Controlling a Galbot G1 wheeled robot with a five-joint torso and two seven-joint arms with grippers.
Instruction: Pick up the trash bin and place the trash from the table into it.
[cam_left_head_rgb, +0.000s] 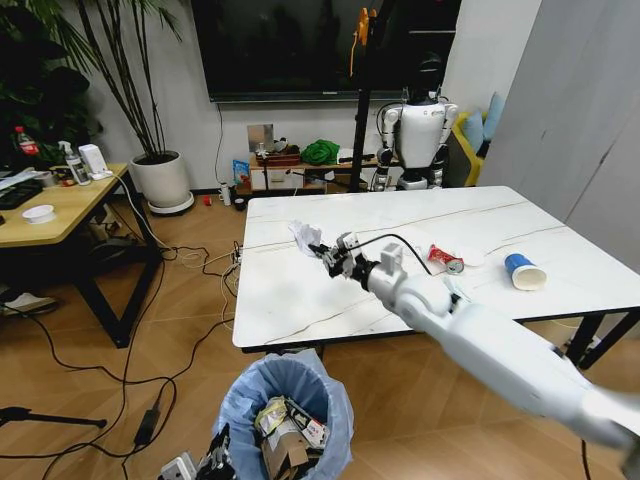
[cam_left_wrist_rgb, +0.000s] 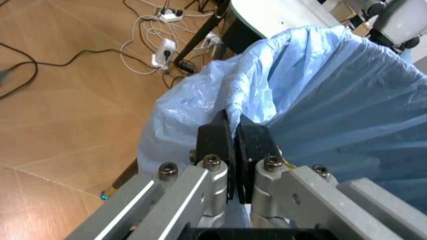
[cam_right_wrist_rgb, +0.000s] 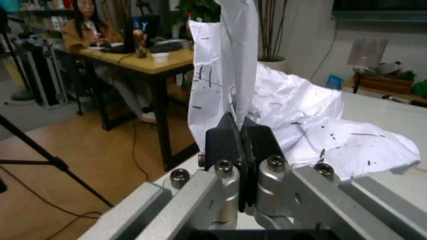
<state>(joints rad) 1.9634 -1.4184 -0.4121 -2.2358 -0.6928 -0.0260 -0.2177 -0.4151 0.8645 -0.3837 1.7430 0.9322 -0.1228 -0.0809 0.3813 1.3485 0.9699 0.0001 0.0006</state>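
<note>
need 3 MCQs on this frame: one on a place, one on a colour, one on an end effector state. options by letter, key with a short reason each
1. Where is the trash bin?
A. On the table
B. On the floor by the table's near edge
C. Under the wooden desk

2. What colour is the paper cup lying on the table?
A. Blue and white
B. Green
C. Black

3. What is the right end effector doing?
A. Open above the red can
B. Shut on the crumpled white paper
C. Shut on the bin liner

Key:
1 B: head view shows the bin on the wood floor just before the table, the left end effector pinching its blue liner.
2 A: blue body, white inside, on the table's right side.
3 B: right wrist view shows the fingers closed on the crumpled white paper; the red can lies apart.
</note>
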